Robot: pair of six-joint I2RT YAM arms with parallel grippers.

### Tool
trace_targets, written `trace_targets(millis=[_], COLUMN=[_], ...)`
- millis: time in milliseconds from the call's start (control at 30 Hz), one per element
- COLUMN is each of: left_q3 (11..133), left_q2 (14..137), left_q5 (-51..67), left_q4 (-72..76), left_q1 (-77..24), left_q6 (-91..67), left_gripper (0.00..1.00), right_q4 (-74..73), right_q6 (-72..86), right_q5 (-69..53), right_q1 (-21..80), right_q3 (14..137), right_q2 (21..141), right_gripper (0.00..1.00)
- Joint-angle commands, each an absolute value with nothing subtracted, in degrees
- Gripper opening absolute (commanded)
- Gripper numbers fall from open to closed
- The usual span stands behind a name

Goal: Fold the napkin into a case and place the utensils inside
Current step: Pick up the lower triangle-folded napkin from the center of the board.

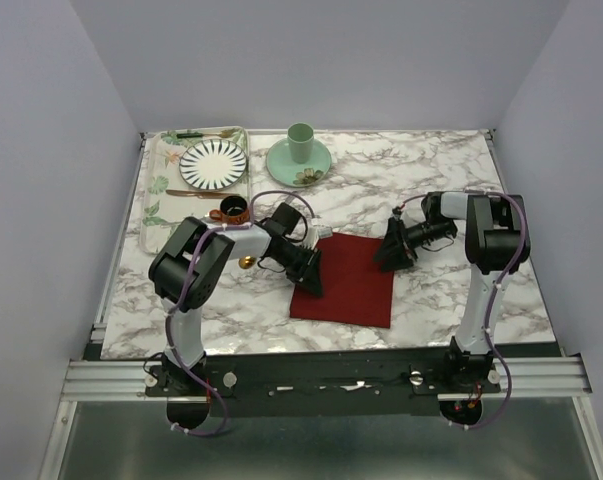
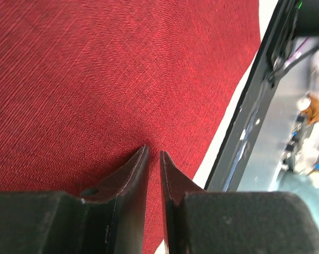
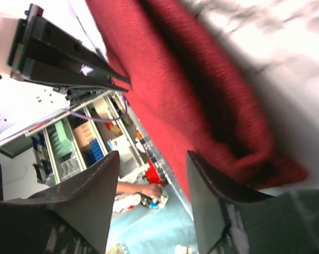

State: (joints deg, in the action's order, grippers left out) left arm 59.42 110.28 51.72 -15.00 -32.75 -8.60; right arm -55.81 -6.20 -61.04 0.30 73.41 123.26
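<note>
Nearest us, the napkin lies flat and unfolded on the desk, between the two arms. The left tool sits at its left edge, jaws almost together on the weave (cloth caught or not, I can't tell). The right tool stands released at the far right corner, where the edge humps up, so both look set for a first fold. The gold spoon waits just left. Beyond, the tray holds the plate out of the way. No readable writing anywhere.
</note>
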Motion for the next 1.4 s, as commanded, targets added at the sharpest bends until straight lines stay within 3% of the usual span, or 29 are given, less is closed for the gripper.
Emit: trace_targets(millis=[0,267,367,967,1367], left_q3=[61.7,68.4,68.7,70.5,72.5], left_q2=[107.8,109.4,109.7,113.1,113.8], left_q5=[48.4,46.8,46.1,43.6,42.4], left_q4=[-22.9,-28.1,-28.8,-28.9,-31.0], left_q1=[-33.2,-33.2,-33.2,-33.0,-32.7], left_q6=[-0.3,6.2,6.9,6.9,7.2], left_gripper=[0.28,0.31,0.31,0.31,0.31], right_q4=[-60.5,-60.9,-60.8,-60.5,-63.7], right_q6=[-9.6,-9.1,-8.2,-5.9,-6.8], right_q5=[-57.8,-37.0,-34.6,-42.4,-38.4], right_q1=[0.3,-3.3,-3.3,-2.1,-0.1], right_q3=[76.8,86.8,88.9,93.2,93.2], right_q2=[116.5,117.3,119.4,128.6,129.0], right_gripper=[0.64,0.66,0.67,0.64,0.64])
